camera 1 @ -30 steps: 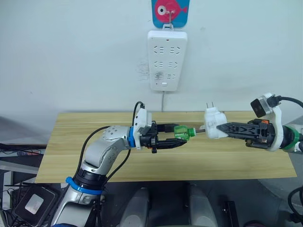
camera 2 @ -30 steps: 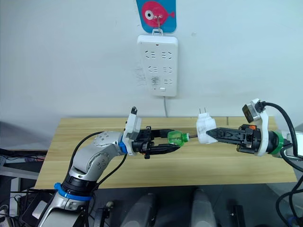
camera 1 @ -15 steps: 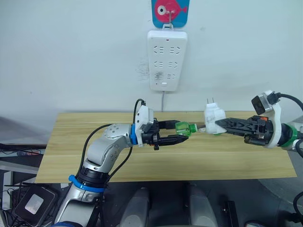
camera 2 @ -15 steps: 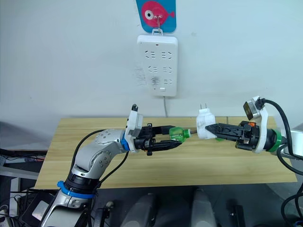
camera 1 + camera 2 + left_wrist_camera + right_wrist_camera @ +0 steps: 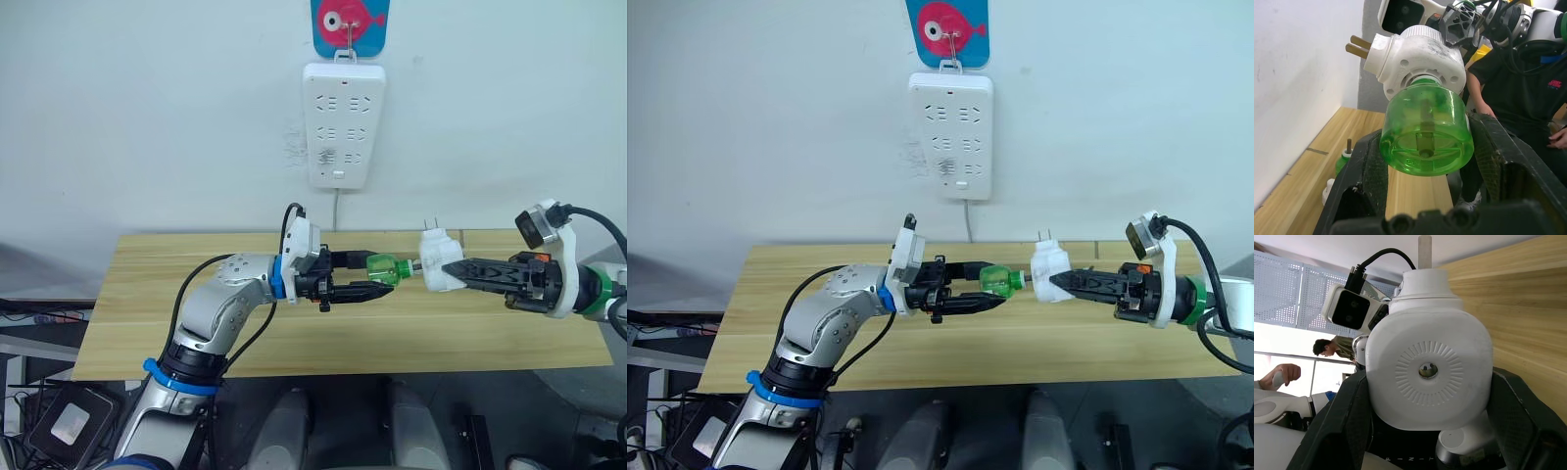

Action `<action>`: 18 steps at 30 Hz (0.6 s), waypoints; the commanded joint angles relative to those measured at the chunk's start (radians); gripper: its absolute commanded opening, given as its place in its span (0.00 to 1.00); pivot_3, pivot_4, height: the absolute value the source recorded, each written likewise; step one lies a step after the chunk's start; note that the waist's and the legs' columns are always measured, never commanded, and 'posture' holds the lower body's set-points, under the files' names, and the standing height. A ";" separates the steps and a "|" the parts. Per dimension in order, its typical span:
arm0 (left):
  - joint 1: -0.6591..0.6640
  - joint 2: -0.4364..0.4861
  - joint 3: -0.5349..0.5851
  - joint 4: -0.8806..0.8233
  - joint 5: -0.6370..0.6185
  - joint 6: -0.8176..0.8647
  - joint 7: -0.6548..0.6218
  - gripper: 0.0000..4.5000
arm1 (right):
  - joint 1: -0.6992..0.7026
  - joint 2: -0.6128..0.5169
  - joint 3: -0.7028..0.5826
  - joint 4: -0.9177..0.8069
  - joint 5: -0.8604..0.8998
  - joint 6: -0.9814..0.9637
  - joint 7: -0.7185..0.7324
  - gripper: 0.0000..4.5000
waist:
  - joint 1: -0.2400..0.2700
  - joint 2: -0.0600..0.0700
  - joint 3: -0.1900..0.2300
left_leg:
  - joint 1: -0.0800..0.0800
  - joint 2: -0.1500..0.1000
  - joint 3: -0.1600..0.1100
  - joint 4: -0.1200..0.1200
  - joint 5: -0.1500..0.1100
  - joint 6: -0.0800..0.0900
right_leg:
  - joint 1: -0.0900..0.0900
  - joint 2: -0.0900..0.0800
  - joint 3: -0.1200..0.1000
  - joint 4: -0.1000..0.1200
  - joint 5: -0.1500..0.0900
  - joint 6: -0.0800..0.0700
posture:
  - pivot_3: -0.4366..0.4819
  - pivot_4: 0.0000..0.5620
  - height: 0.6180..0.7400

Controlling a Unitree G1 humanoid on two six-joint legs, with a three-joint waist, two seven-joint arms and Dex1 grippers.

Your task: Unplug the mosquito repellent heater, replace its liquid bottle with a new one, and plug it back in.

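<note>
Green bottle [image 5: 385, 268] not yet seated in white, two-pronged heater [image 5: 440, 262]

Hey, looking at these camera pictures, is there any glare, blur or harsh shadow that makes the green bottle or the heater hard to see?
Head views: even light, soft shadows; the green bottle and the mosquito repellent heater read clearly. Left wrist view: bottle sharp with mild highlights, the person behind it softer. Right wrist view: heater crisp, the bright window background washed out.
</note>
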 commanded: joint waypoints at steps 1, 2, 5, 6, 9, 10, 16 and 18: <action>0.005 -0.010 -0.028 -0.049 -0.007 -0.017 -0.024 0.52 | -0.013 -0.013 -0.022 -0.035 0.028 -0.002 0.034 0.66 | 0.000 0.000 0.000 | 0.000 0.000 0.000 0.000 0.000 0.000 | 0.000 0.000 0.000 0.000 0.000 0.000 | 0.54 0.50 1.00; 0.004 -0.012 -0.029 -0.043 -0.004 -0.023 -0.024 0.52 | -0.015 -0.016 -0.025 -0.034 0.028 0.005 0.049 0.66 | 0.000 0.000 0.000 | 0.000 0.000 0.000 0.000 0.000 0.000 | 0.000 0.000 0.000 0.000 0.000 0.000 | 0.54 0.50 1.00; 0.003 -0.015 -0.031 -0.031 0.005 -0.035 -0.028 0.52 | -0.029 -0.022 -0.026 -0.032 0.028 0.016 0.082 0.66 | 0.000 0.000 0.000 | 0.000 0.000 0.000 0.000 0.000 0.000 | 0.000 0.000 0.000 0.000 0.000 0.000 | 0.54 0.49 1.00; 0.002 -0.017 -0.031 -0.030 0.007 -0.037 -0.029 0.52 | -0.030 -0.024 -0.025 -0.034 0.028 0.017 0.088 0.66 | 0.000 0.000 0.000 | 0.000 0.000 0.000 0.000 0.000 0.000 | 0.000 0.000 0.000 0.000 0.000 0.000 | 0.54 0.49 1.00; -0.001 -0.020 -0.031 -0.025 0.010 -0.043 -0.029 0.52 | -0.030 -0.027 -0.020 -0.036 0.028 0.014 0.093 0.66 | 0.000 0.000 0.000 | 0.000 0.000 0.000 0.000 0.000 0.000 | 0.000 0.000 0.000 0.000 0.000 0.000 | 0.54 0.48 1.00; -0.002 -0.021 -0.032 -0.023 0.012 -0.045 -0.030 0.52 | -0.030 -0.027 -0.018 -0.037 0.028 0.012 0.092 0.66 | 0.000 0.000 0.000 | 0.000 0.000 0.000 0.000 0.000 0.000 | 0.000 0.000 0.000 0.000 0.000 0.000 | 0.54 0.48 1.00; -0.001 -0.012 -0.032 -0.023 0.020 -0.050 -0.032 0.52 | -0.033 -0.026 -0.014 -0.038 0.028 0.005 0.087 0.66 | 0.000 0.000 0.000 | 0.000 0.000 0.000 0.000 0.000 0.000 | 0.000 0.000 0.000 0.000 0.000 0.000 | 0.54 0.47 1.00; -0.001 -0.005 -0.027 -0.023 0.017 -0.048 -0.036 0.52 | -0.029 -0.031 -0.015 -0.038 0.028 0.003 0.080 0.66 | 0.000 0.000 0.000 | 0.000 0.000 0.000 0.000 0.000 0.000 | 0.000 0.000 0.000 0.000 0.000 0.000 | 0.54 0.48 1.00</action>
